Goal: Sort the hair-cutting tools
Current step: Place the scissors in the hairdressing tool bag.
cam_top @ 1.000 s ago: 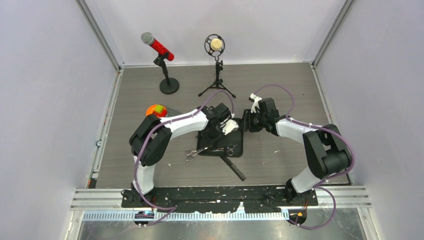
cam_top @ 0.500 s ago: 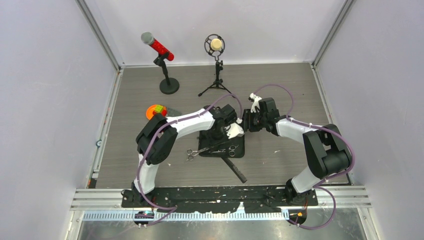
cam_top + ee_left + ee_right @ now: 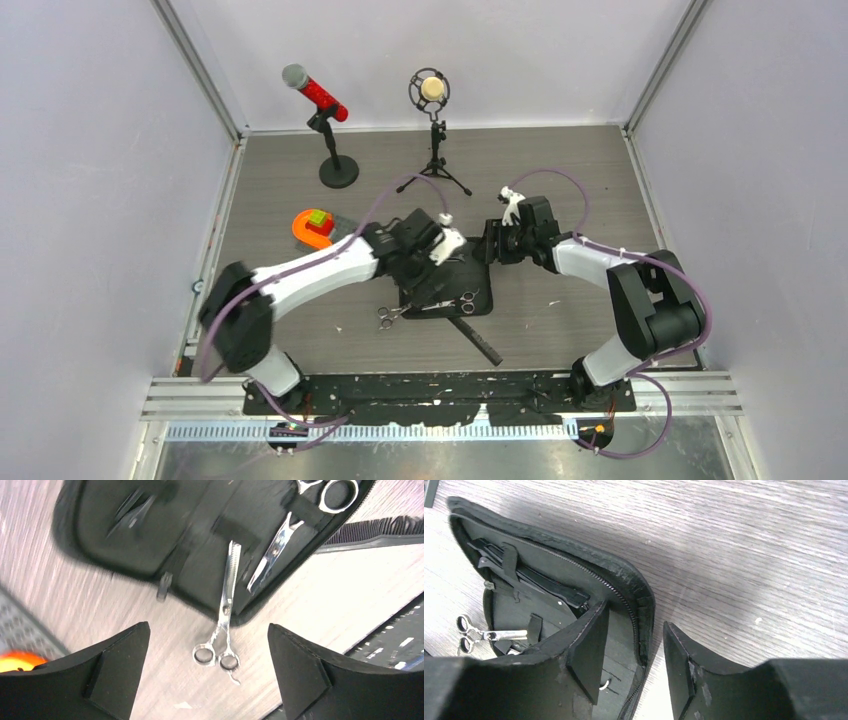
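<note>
Left hand (image 3: pixel 208 626) released, empty; right hand (image 3: pixel 635 617) astride case (image 3: pixel 624 575) rim, grip unclear. Two scissors (image 3: pixel 227 595), one comb (image 3: pixel 370 532).

A pair of thinning scissors (image 3: pixel 227 590), silver with one toothed blade, lies closed. Its two ring handles rest on the bare tabletop (image 3: pixel 325 600) and its blades reach over the edge of the open black case (image 3: pixel 115 540). A second pair of silver scissors (image 3: pixel 272 555), also closed, lies inside the case, tucked under a black strap (image 3: pixel 305 511), with its rings near the case's edge. The narrow black comb (image 3: pixel 372 532) lies flat on the tabletop, one end at the case's edge. Thin black clips (image 3: pixel 131 510), blurred, sit in the case's other half.
</note>
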Controlling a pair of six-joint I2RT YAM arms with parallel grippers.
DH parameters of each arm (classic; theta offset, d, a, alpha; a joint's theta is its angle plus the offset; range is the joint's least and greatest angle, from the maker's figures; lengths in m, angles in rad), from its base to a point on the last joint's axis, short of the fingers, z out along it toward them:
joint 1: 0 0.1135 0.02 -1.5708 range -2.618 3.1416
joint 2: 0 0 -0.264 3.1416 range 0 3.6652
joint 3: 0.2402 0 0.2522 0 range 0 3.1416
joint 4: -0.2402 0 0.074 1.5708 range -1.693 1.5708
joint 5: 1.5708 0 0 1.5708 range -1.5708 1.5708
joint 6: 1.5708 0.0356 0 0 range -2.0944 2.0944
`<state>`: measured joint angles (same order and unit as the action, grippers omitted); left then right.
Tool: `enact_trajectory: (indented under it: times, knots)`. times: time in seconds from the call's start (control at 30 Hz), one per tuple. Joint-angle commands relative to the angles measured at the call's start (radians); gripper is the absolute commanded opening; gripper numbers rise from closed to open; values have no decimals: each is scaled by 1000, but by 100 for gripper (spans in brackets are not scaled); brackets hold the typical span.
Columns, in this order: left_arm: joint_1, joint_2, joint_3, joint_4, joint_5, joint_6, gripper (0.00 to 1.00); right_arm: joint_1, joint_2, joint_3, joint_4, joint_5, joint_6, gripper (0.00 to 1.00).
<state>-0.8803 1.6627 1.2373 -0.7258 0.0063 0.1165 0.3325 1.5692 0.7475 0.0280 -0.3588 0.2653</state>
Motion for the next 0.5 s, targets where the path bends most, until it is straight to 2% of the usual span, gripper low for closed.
enact_trajectory:
  times: [0.0,0.1,0.23,0.33,0.47]
  knots:
    - [53,-287,-174,110,-105,-359,94,-1,-95,-13,-16,47,0,55]
    - [110,-500,-347,145,-138,-577,94,-1,-182,-28,-69,71,5,65]
    - [168,-709,-548,206,-153,-745,94,-2,-310,-53,-104,129,25,72]
    - [215,-792,-655,259,-116,-826,93,-10,-405,-65,-149,215,33,76]
    - [270,-814,-714,314,-48,-884,89,-49,-611,-124,-138,280,64,79]
